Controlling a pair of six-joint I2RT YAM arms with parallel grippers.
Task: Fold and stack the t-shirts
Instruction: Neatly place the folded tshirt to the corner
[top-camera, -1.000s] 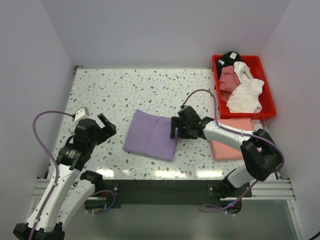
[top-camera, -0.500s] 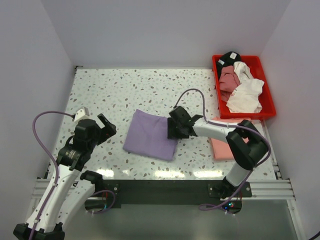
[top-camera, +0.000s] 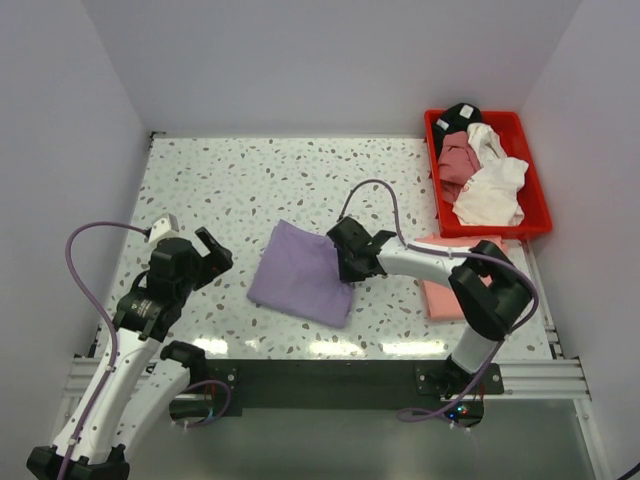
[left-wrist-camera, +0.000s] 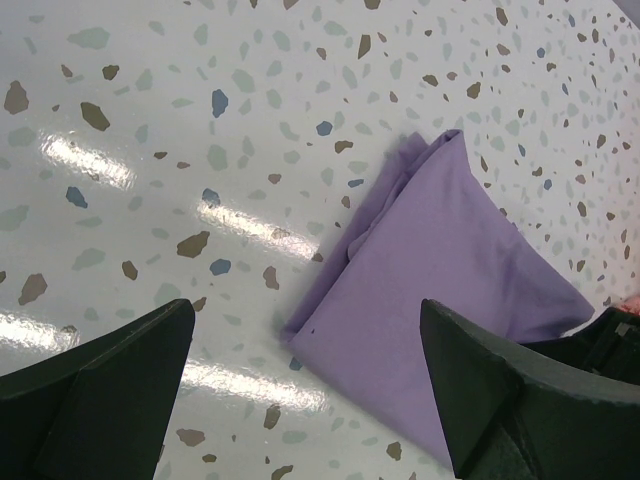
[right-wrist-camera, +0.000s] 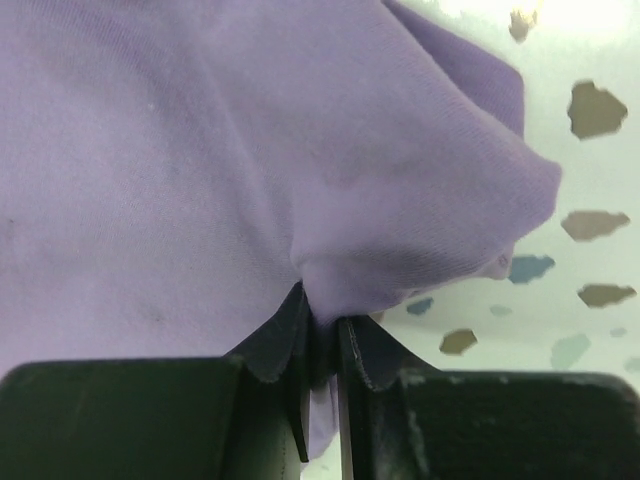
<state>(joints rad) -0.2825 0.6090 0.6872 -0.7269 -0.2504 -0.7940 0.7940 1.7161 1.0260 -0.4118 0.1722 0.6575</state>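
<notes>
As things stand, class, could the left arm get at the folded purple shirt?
Probably yes: only bare table lies between the open left gripper and the purple shirt; the right gripper pinches its opposite edge.

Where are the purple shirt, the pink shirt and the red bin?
purple shirt (top-camera: 298, 275): top view, middle of the folded panel.
pink shirt (top-camera: 445, 303): top view, near part of the cloth.
red bin (top-camera: 537, 200): top view, right wall.

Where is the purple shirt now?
In the top view, the purple shirt lies folded mid-table, its right edge pinched by the fingers of the right gripper.
</notes>
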